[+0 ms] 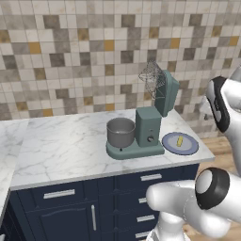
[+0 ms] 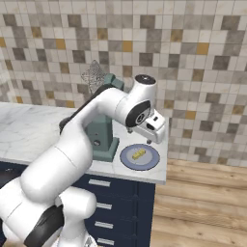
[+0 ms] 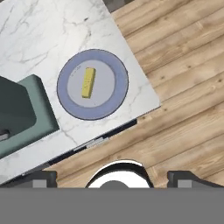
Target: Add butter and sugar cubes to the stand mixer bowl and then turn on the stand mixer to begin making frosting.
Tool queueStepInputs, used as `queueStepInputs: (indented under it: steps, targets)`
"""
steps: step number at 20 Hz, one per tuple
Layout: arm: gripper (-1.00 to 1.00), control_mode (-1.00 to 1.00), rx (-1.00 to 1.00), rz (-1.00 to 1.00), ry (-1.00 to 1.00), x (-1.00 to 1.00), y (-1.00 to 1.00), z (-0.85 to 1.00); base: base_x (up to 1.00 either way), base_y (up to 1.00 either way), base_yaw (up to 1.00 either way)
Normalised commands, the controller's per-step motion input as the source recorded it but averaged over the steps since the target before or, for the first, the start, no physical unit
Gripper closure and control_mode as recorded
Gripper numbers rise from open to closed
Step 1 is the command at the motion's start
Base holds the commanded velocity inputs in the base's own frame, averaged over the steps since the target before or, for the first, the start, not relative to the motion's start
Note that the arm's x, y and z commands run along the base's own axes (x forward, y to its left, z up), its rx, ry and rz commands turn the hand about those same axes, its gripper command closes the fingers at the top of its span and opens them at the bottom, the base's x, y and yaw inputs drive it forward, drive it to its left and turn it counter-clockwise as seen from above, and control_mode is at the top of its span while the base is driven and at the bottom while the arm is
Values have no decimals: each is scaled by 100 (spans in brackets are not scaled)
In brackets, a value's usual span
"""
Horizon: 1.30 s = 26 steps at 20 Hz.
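While the butter (image 3: pixel 88 82) lies as a small yellow stick near the middle of the blue-grey plate (image 3: pixel 114 70), my gripper (image 3: pixel 111 178) hangs high above it with its jaws spread wide and nothing between them. In my hand view the plate sits at about 11 o'clock from my fingertips (image 3: pixel 43 178), near the corner of the white marble counter (image 3: pixel 39 30). At 9 o'clock from the plate, just beside it, stands the teal stand mixer (image 1: pixel 149 120), head tilted back, whisk in the air. Its grey stand mixer bowl (image 1: pixel 121 132) sits on the mixer's base; I cannot tell what is inside. Navy drawers (image 1: pixel 59 194) run below the counter, mosaic tiles (image 1: pixel 70 56) behind it, and wooden flooring (image 3: pixel 183 78) beyond its edge.
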Motion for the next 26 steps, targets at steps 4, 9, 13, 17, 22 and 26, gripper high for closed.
queueStepInputs:
  steps: [4, 9, 13, 17, 22, 26]
  targets:
    - [-100, -100, 1, 8, 10, 28, 1, -81, 0, 0, 0]
    - [-100, -100, 2, 5, 5, 34, 9, -76, 0, 0, 0]
    - [-100, -100, 7, 4, 0, 35, 13, -56, 0, 0, 0]
    - [-100, -100, 18, 7, 0, 28, 10, -42, 0, 0, 0]
    - [-100, -100, 13, 4, -9, 27, 7, -24, 0, 0, 0]
    - [-100, -100, 1, 0, -13, 23, 0, -10, 0, 0, 0]
